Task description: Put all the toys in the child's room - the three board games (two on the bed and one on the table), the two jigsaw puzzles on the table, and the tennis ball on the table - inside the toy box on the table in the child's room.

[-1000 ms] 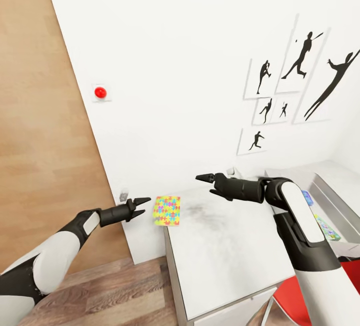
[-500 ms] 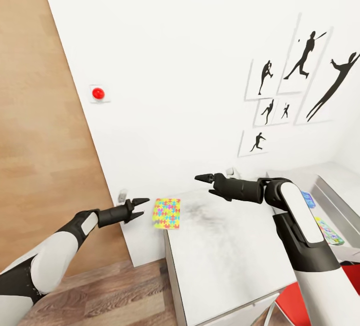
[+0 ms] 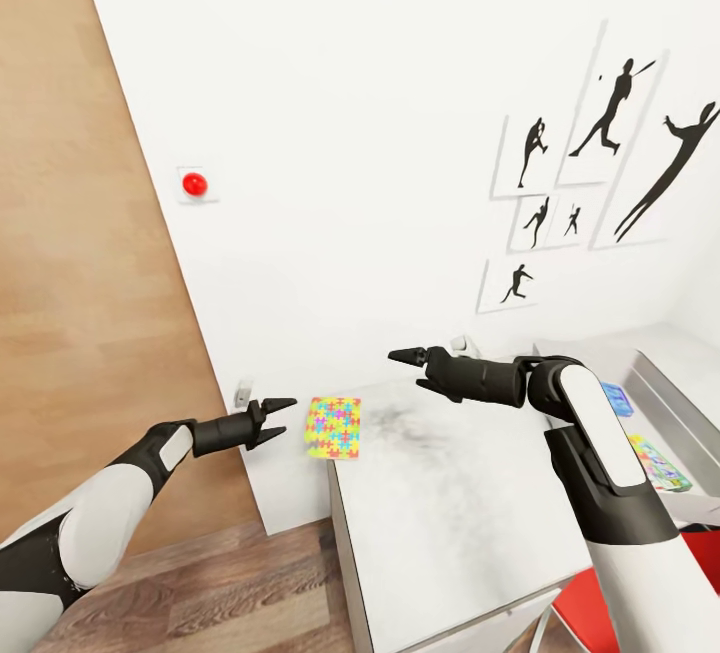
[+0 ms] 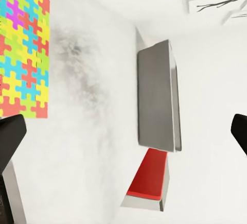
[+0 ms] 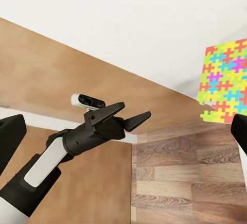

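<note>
- White walls meet a brown wooden door [image 3: 90, 263] at the left of the head view, with black sports silhouette pictures [image 3: 600, 173] hung above the pale grey surface [image 3: 450, 523] and wood-plank floor [image 3: 230, 593] below it.
- 1 jigsaw puzzle [image 3: 334, 426] lies flat at the far left corner of the surface, its edge at or slightly over the end nearest the left arm; that placement suits a pinch on the overhanging edge, judging from how thin the mat is.
- Further right along the surface, the grey toy box [image 3: 675, 403] sits against the wall, with 2 printed flat items showing inside it, 1 blue and 1 green and yellow. I cannot say which toys they are, as the right arm covers part of them.
- Left end effector [image 3: 278, 418]: fingers apart by a modest gap, empty, pointed over the surface towards the toy box and short of the puzzle without touching it. It is above the level of the surface top, not lined up with the mat.
- Right end effector [image 3: 405, 356]: it hovers above the surface, near the puzzle but apart from it, holding nothing. In the head view its tips look close together, while its wrist view has the 2 fingers at opposite edges, so I judge it spread.
- Red chair [image 3: 640, 603] stands at the near right of the surface.
</note>
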